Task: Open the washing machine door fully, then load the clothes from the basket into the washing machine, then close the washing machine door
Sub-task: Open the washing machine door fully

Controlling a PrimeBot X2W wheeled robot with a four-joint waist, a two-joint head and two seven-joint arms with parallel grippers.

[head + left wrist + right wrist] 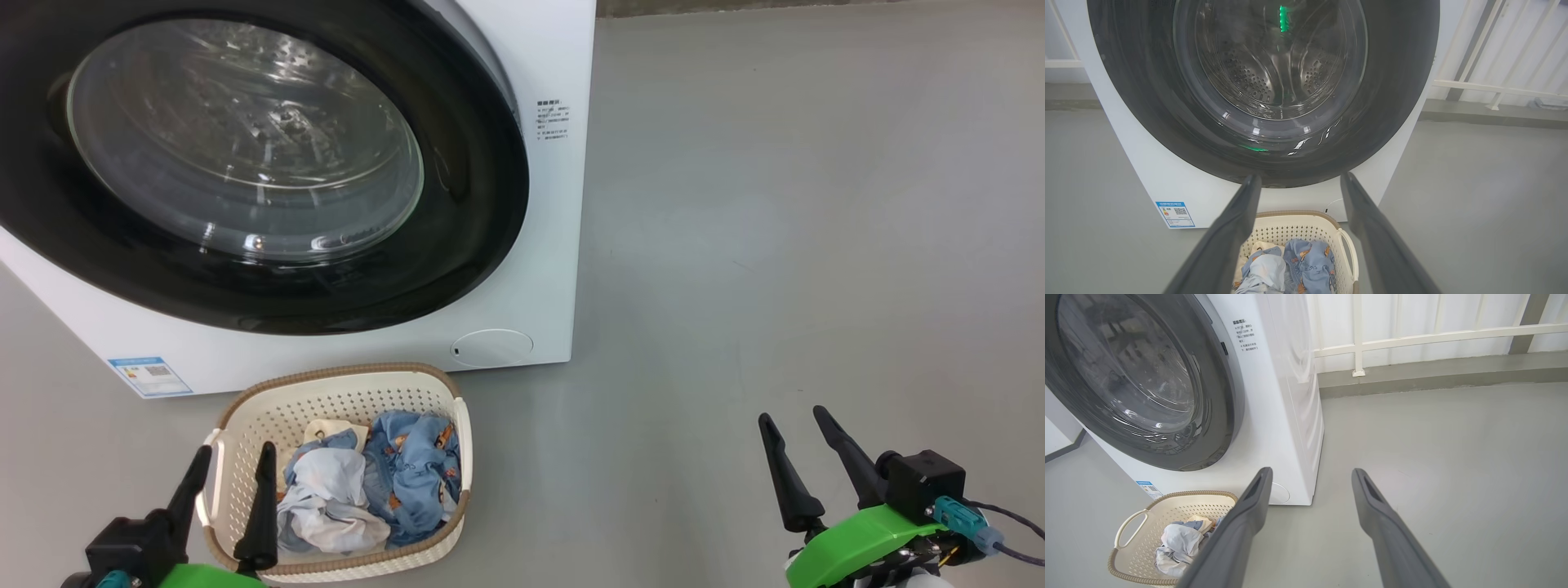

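A white washing machine (539,245) stands on a grey floor (775,245), seen from above and in front. Its round door (465,245), black-rimmed with a bulging glass centre, lies against the machine's front and looks shut or nearly shut. The steel drum shows through the glass.

Just in front of the machine, below the door, sits a cream basket (326,390) holding the clothes (412,478): blue printed fabric beside paler pieces. The left gripper (234,451) hovers over the basket's near left corner, its two dark fingers spread wide and holding nothing. The right gripper (791,414) hangs over bare floor well to the right of the basket, also spread wide and empty.

Nothing of the task looks done, so opening the door comes first. The right gripper looks better placed for it. It would probably do best to hook a finger behind the door's right edge, where a narrow grey gap seems to show. It should then swing the door in an arc rather than pull straight out. No handle is clear to see.
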